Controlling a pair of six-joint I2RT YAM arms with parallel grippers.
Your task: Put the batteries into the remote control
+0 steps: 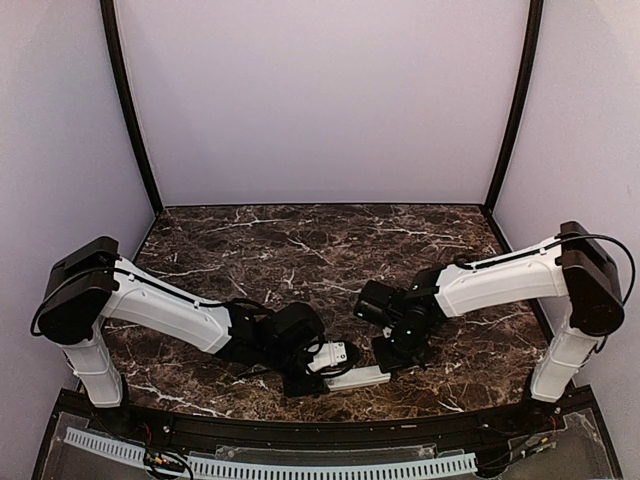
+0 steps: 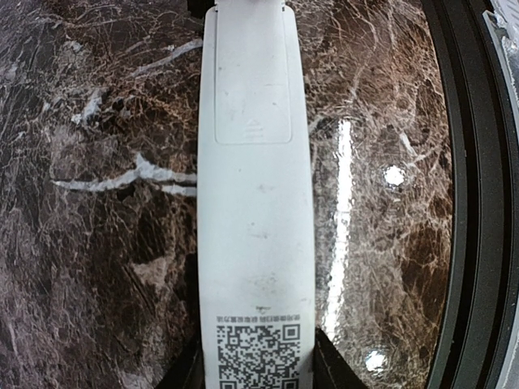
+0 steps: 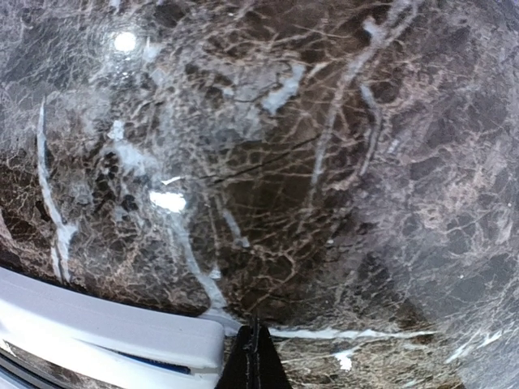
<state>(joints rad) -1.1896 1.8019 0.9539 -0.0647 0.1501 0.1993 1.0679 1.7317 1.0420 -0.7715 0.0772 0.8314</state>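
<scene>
The remote control [image 1: 357,377] is a slim white bar near the table's front edge, lying back up. In the left wrist view the remote control [image 2: 255,203] runs up the frame, with its battery cover [image 2: 253,89] in place and a QR sticker [image 2: 258,352] at the near end. My left gripper [image 2: 259,363] is shut on that near end, a dark finger on each side. My right gripper [image 3: 254,348] is shut on nothing, its tips just beside the remote's far end [image 3: 113,332]. A thin blue strip [image 3: 150,363] shows in a slit there. The batteries are otherwise hidden.
The dark marble table [image 1: 320,250] stretches behind both arms. Its black front rail [image 2: 478,211] runs close along the remote's near side. Purple walls [image 1: 320,100] close in the back and sides.
</scene>
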